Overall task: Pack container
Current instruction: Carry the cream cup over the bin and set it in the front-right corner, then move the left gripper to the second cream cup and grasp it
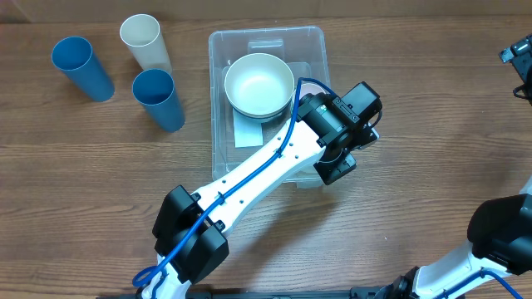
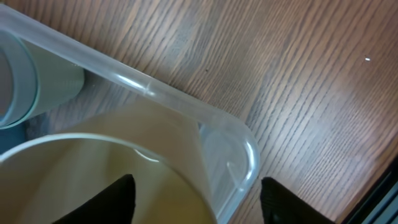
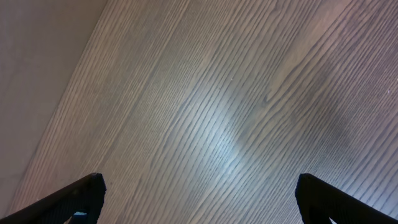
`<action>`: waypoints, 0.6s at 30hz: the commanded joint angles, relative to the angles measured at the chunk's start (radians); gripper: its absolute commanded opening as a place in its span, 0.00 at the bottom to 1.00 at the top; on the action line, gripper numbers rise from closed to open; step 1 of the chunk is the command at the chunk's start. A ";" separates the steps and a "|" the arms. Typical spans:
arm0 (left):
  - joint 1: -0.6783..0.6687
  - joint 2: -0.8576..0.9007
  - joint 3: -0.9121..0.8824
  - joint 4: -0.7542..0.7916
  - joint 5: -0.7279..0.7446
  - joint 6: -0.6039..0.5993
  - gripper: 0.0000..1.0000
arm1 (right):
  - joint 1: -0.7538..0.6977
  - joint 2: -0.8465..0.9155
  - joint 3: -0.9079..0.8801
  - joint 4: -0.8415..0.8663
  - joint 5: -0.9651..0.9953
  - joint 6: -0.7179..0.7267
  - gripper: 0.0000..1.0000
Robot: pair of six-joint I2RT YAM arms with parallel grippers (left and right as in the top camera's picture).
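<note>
The container (image 1: 218,108) sits mouth up mid-worktop (image 1: 416,116). Its long axis runs from the robot's side straight away, and a white bowl (image 1: 259,83) lies in its far half. The left pincer (image 2: 196,200) is spread wide, straddling the wall of a cream cup in the container's corner. The right pincer (image 3: 199,208) gapes wide over the worktop.

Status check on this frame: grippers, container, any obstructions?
Left gripper open over container corner. Right gripper open above table. White bowl inside; three cups outside. No obstruction seen.
</note>
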 commanded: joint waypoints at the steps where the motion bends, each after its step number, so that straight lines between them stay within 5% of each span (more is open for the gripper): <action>1: -0.001 0.003 0.079 0.000 -0.058 0.001 0.68 | -0.002 -0.025 0.021 0.005 0.007 0.008 1.00; 7: 0.006 0.003 0.274 -0.031 -0.080 0.001 0.74 | -0.002 -0.025 0.021 0.005 0.007 0.008 1.00; 11: 0.064 -0.001 0.439 -0.097 -0.182 -0.048 1.00 | -0.002 -0.025 0.021 0.005 0.007 0.008 1.00; 18: 0.488 -0.001 0.576 -0.106 -0.195 -0.308 1.00 | -0.002 -0.025 0.021 0.005 0.007 0.008 1.00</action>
